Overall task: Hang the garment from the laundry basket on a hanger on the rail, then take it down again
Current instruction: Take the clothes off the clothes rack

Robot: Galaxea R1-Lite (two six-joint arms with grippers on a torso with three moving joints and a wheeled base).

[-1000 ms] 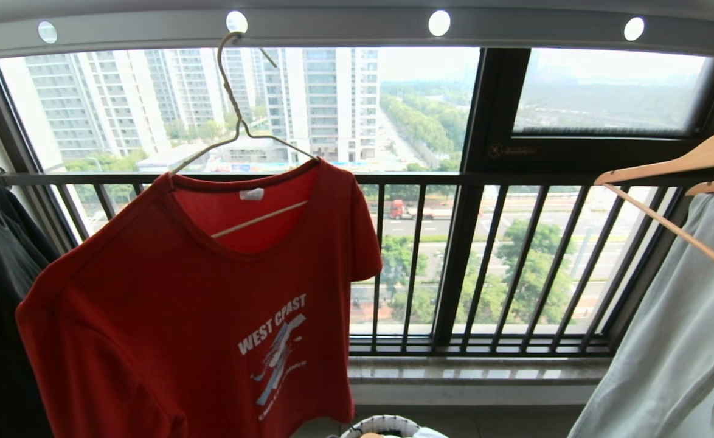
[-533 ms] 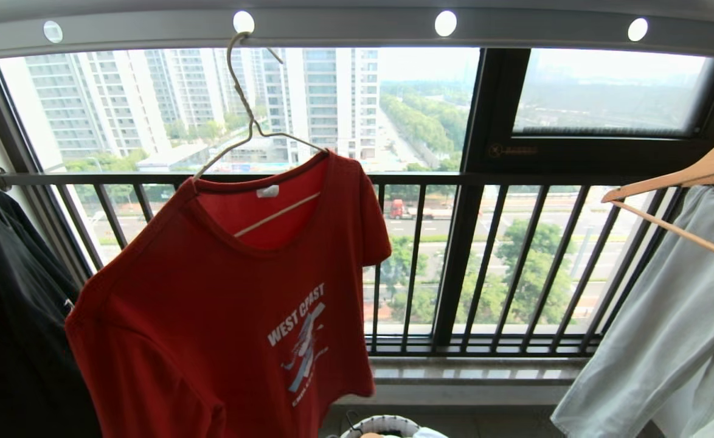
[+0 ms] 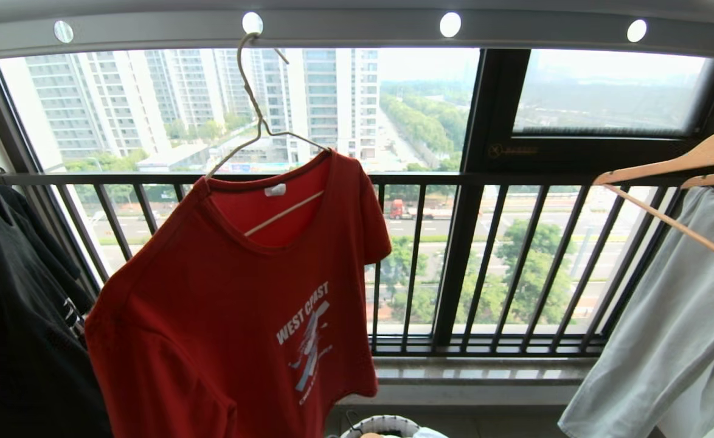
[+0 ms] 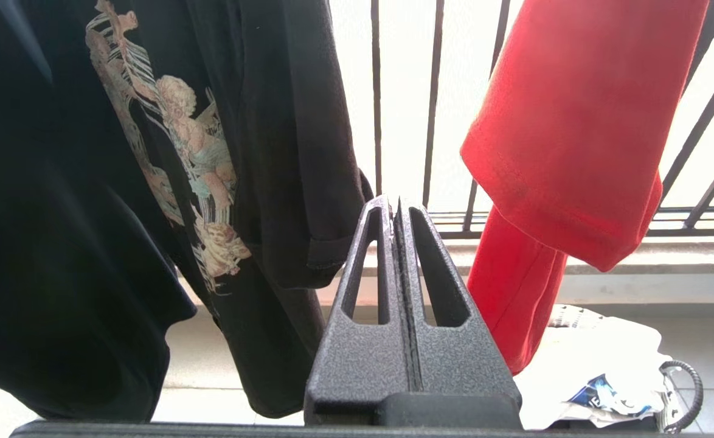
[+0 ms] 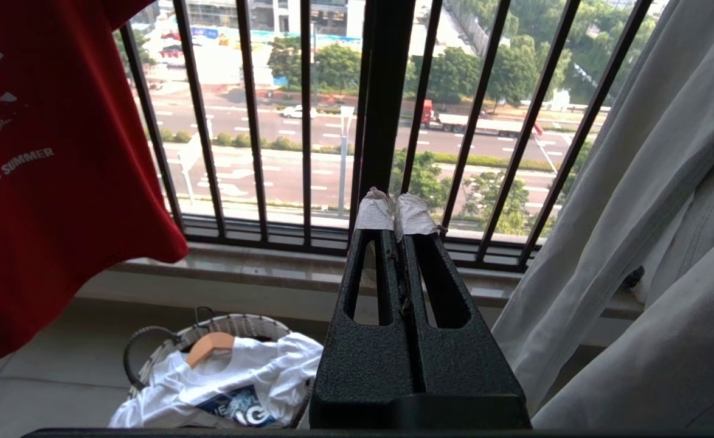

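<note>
I read both the left gripper (image 4: 398,210) and right gripper (image 5: 396,210) closed, empty, parked low, since the garment (image 3: 241,304) hangs, seemingly tilted, on the hanger (image 3: 258,118) hooked at 11 o'clock in the rail (image 3: 345,27).

Red garment (image 3: 223,316), white lettering; cream hanger (image 3: 259,131); grey rail (image 3: 345,29).
</note>
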